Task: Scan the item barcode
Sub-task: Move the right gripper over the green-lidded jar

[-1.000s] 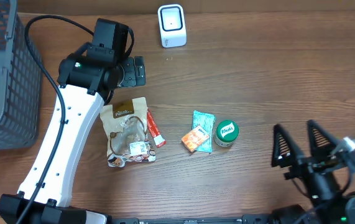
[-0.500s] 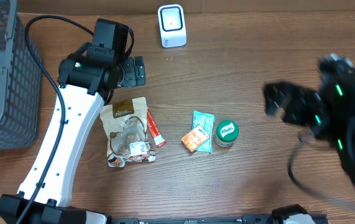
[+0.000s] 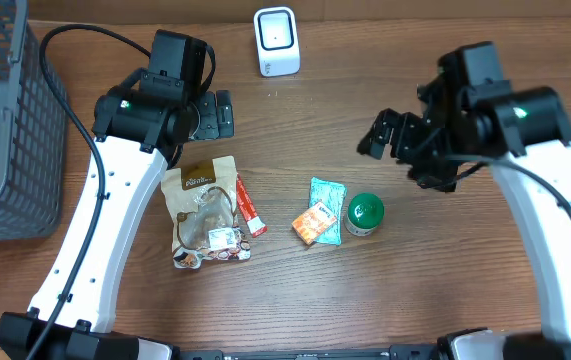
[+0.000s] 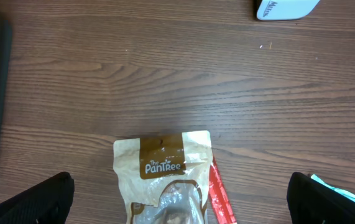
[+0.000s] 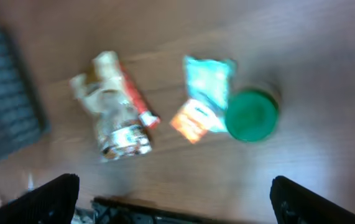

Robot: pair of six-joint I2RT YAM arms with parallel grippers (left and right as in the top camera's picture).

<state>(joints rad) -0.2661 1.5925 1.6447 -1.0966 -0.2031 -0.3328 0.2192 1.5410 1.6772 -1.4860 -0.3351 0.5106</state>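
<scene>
Round green jar [image 3: 365, 212], crinkly tan pouch [image 3: 203, 214] — woodgrain table [image 3: 415, 300].

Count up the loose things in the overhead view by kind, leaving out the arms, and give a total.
Flat packets: 4 (brown snack pouch, red stick sachet, orange packet, teal packet)
Round green-lidded tub: 1
White box-shaped scanner: 1
Grey mesh basket: 1
Total: 7
</scene>
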